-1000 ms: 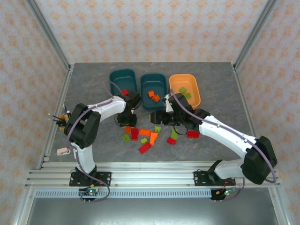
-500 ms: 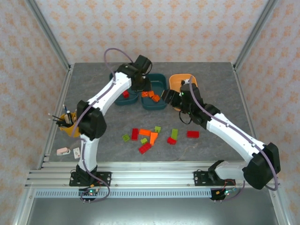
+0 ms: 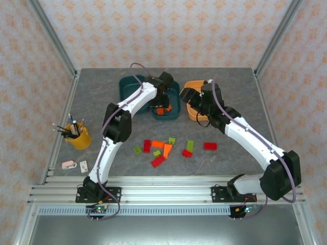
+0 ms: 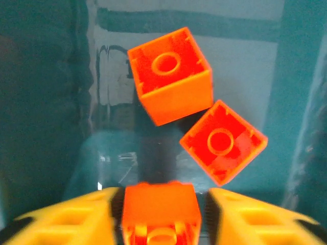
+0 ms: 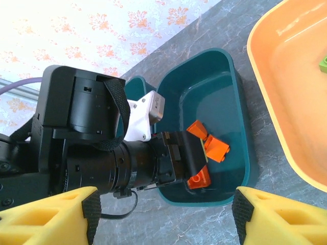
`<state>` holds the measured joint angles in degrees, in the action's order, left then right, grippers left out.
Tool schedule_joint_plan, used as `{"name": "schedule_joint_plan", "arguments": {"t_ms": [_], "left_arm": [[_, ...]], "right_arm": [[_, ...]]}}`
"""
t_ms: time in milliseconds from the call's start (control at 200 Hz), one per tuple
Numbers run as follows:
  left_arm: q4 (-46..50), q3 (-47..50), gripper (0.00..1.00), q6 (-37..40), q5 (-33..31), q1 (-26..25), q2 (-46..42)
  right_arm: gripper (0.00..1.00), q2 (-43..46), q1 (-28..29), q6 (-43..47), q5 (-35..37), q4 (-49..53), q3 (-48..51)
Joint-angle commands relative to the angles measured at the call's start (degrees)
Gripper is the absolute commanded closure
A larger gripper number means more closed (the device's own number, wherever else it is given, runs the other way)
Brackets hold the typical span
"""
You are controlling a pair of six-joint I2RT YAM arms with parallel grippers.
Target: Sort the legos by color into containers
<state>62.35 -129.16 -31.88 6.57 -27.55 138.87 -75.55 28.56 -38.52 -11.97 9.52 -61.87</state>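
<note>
I find the left gripper (image 4: pixel 161 196) over the middle teal tub (image 5: pixel 239 127), its jaws parted slightly wider than the orange brick (image 4: pixel 161 214) between them, with a thin gap on either side. Two more orange bricks (image 4: pixel 171 76) lie on that tub's floor. The right gripper (image 5: pixel 164 196) hangs beside the orange tub (image 5: pixel 271 76), jaws wide and empty. Unsorted legos (image 3: pixel 163 148) lie scattered on the bench (image 3: pixel 102 102), nearer.

No readable text, label or number anywhere (not even on the legos (image 4: pixel 171 76)).

Left arm (image 3: pixel 134 98) seemingly crowds middle tub (image 5: pixel 239 102).
</note>
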Motion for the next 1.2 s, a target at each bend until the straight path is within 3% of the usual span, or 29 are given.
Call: {"name": "schedule_joint_plan", "arguments": {"t_ms": [0,185,335,510,646,916,1031,1196], "left_arm": [[2.6,-3.4,0.38,-1.0,-2.2,-0.3,-2.3],[4.4,-5.7,0.31,-2.1,-2.7,-0.2,-7.2],[4.2,0.1,0.28,-5.0,-4.3,0.5,-18.2],[-4.2,31.7,0.26,-11.3,-3.2,6.3,-43.7],[-6.3,53.3,0.26,-12.8,-2.5,8.9,-61.2],[-8.2,79.9,0.26,-19.0,4.3,7.6,-85.4],[-9.3,83.8,0.25,-19.7,5.9,5.9,-90.3],[-10.5,83.5,0.24,-18.5,6.9,3.7,-91.5]], "right_arm": [[0.30,0.8,-0.1,1.1,-1.0,1.7,-0.8],[0.32,-0.1,1.2,9.6,-4.0,7.4,-3.6],[0.33,-4.4,11.3,24.1,-3.1,17.0,-10.2],[0.34,-13.2,24.1,29.2,-6.6,20.7,-15.4],[0.37,-18.5,29.8,27.4,-3.0,21.2,-17.7],[0.40,-9.7,27.3,12.1,10.8,22.2,-5.1],[0.35,-5.2,21.7,2.8,12.8,28.0,2.0],[0.24,-3.5,14.2,-3.4,9.0,29.5,8.4]]}}
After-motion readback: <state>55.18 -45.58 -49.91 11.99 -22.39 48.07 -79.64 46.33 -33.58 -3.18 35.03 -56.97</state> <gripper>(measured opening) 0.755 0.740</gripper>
